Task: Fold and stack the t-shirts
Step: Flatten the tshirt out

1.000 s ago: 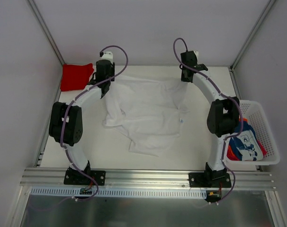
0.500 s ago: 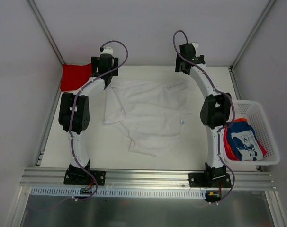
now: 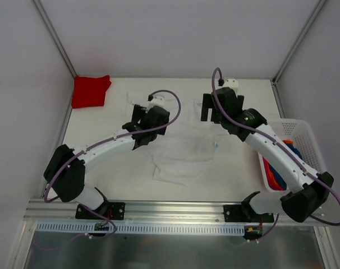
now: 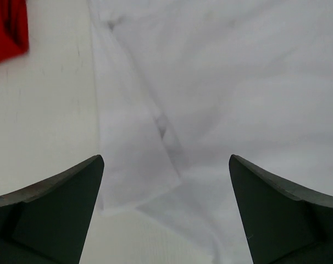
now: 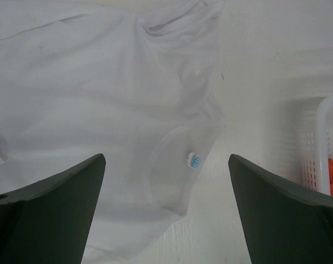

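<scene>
White tee (image 3: 184, 147) lies rumpled and unfolded on the worktop (image 3: 102, 168). Left gripper (image 4: 166, 212) and right gripper (image 5: 166, 212) hover above it, fingers spread, holding nothing. Recommend flattening creases first, then pinching matching edges for an even fold.

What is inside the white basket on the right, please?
In the basket I see blue cloth and orange-red cloth; the right arm covers the rest.

A white mesh basket (image 3: 306, 130) sits at the table's (image 3: 91, 123) right edge.
</scene>
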Motion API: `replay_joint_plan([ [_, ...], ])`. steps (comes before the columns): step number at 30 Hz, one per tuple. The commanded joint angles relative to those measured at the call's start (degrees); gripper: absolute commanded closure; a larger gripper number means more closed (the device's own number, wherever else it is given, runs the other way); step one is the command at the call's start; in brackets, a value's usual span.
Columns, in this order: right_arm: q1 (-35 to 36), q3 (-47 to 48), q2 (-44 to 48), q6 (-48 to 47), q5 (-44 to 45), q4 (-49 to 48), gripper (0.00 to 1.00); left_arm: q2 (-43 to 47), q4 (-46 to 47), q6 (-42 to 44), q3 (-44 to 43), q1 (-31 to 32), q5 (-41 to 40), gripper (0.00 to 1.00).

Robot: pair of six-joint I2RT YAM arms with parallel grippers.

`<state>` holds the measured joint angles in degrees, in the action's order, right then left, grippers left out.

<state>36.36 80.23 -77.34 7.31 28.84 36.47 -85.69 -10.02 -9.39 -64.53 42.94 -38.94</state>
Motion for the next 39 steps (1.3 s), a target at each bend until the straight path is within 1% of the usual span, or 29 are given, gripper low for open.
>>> replay_joint_plan([
  [1, 0.64, -9.7, 4.45, 6.66, 1.74, 1.76, 0.0, -2.98, -10.44, -12.75, 9.06, -0.14, -4.3, 0.01],
  [3, 2.13, -12.97, 7.8, 8.5, 2.27, 2.2, 0.01, -3.78, -11.77, -15.04, 12.39, 0.39, -6.05, 0.01],
  [4, 2.49, -15.51, 9.47, 9.12, 2.53, 2.73, 0.01, -5.26, -12.47, -18.09, 12.24, 0.39, -7.11, 0.01],
  [5, 3.01, -16.58, 12.8, 9.82, 2.8, 3.6, 0.0, -6.15, -16.92, -18.99, 10.41, 0.65, -8.94, 0.01],
  [7, 3.63, -18.34, 15.89, 11.14, 3.41, 5.18, 0.01, -8.78, -17.92, -17.51, 8.99, 1.36, -11.15, 0.01],
  [9, 4.33, -19.23, 19.94, 11.85, 3.94, 7.03, 0.0, -12.02, -22.48, -18.12, 5.04, 1.36, -14.4, 0.01],
  [12, 5.04, -19.49, 24.51, 12.55, 5.7, 10.28, 0.01, -13.71, -23.11, -17.16, 3.28, 1.53, -16.16, 0.01],
  [18, 5.65, -19.58, 29.43, 13.43, 6.4, 13.89, 0.01, -15.9, -23.03, -16.19, 2.84, 2.33, -18.71, 0.01],
  [24, 7.58, -18.62, 30.58, 14.75, 7.63, 16.18, 0.01, -19.86, -22.94, -15.22, 0.03, 3.2, -17.05, 0.01],
  [32, 11.1, -18.79, 28.3, 16.51, 9.39, 16.8, 0.01, -19.78, -21.97, -13.99, -4.28, 4.78, -13.19, 0.01],
  [39, 13.3, -17.65, 26.19, 17.56, 10.88, 17.67, 0.01, -22.5, -21.79, -13.29, -6.04, 5.84, -14.85, 0.01],
])
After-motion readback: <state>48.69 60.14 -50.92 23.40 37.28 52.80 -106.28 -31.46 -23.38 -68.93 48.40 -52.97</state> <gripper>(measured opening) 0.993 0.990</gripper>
